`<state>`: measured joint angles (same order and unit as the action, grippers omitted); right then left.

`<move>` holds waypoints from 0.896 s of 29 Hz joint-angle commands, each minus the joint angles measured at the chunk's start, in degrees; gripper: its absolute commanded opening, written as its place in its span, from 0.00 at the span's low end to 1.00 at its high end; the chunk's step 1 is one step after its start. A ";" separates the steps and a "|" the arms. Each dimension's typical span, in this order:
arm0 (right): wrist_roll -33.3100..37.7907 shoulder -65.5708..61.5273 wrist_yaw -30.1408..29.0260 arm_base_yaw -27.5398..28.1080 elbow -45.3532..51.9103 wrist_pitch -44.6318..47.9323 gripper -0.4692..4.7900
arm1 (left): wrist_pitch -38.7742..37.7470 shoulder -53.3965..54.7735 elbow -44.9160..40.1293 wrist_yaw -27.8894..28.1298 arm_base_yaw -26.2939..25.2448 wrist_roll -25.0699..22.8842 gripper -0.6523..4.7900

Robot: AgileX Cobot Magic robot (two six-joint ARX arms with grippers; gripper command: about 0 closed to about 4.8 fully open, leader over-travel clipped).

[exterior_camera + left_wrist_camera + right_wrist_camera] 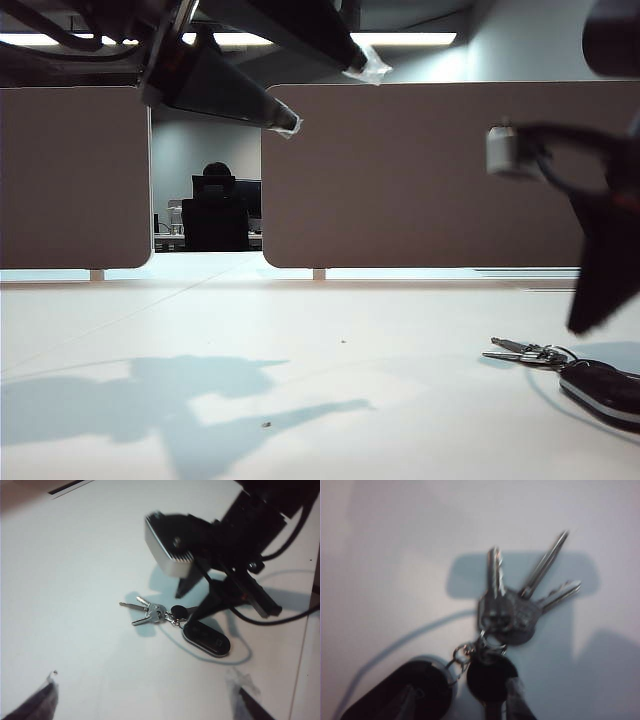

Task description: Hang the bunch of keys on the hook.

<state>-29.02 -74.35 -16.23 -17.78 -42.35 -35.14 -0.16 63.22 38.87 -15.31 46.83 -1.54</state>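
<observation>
Pickup step: right end effector (187, 600) hovers over keys (150, 612) on bench (75, 580), fingers apart, needs closing; left end effector (330, 95) apart, idle.

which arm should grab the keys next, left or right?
Right, probably. The right gripper sits directly over the bunch of keys lying on the table, its fingertips at the ring. The left gripper hangs high above the table, off to the left of the keys.

An open office: brown desk partitions (400, 175), ceiling strip lights (400, 39), a seated worker (215, 205) at monitors behind.
</observation>
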 commanded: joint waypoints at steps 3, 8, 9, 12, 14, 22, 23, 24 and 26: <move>-0.13 0.04 1.16 0.00 1.97 4.35 0.49 | -0.50 -0.11 0.26 0.13 0.04 -0.20 1.00; -0.11 0.04 1.27 0.00 2.03 7.93 0.49 | -0.63 -0.11 0.26 0.20 0.04 -0.22 1.00; 0.07 0.04 1.20 0.00 2.03 8.57 0.49 | -0.66 -0.11 0.26 0.46 0.04 -0.22 1.00; 0.52 -0.37 0.79 -0.15 2.05 10.01 0.49 | -0.68 -0.11 0.26 1.18 0.04 -0.22 1.00; 0.42 -1.29 1.09 -0.83 2.08 10.08 0.49 | -0.68 -0.11 0.26 1.18 0.04 -0.20 1.00; 0.31 -6.64 3.76 -1.68 2.08 9.88 0.49 | -1.09 -0.11 0.26 1.18 0.04 -0.24 1.00; 0.31 -7.17 4.55 -1.79 2.08 9.86 0.49 | -1.14 -0.11 0.26 1.18 0.04 -0.28 1.00; 0.31 -7.52 5.05 -1.79 2.08 9.84 0.49 | -1.25 -0.11 0.26 1.18 0.04 -0.50 1.00; 0.31 -7.80 6.10 -1.81 2.08 9.60 0.43 | -1.51 -0.11 0.26 1.18 0.04 -1.14 1.00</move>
<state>-28.73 -81.56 -12.51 -19.51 -40.73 -24.14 -1.48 63.22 38.87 -14.11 46.83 -1.76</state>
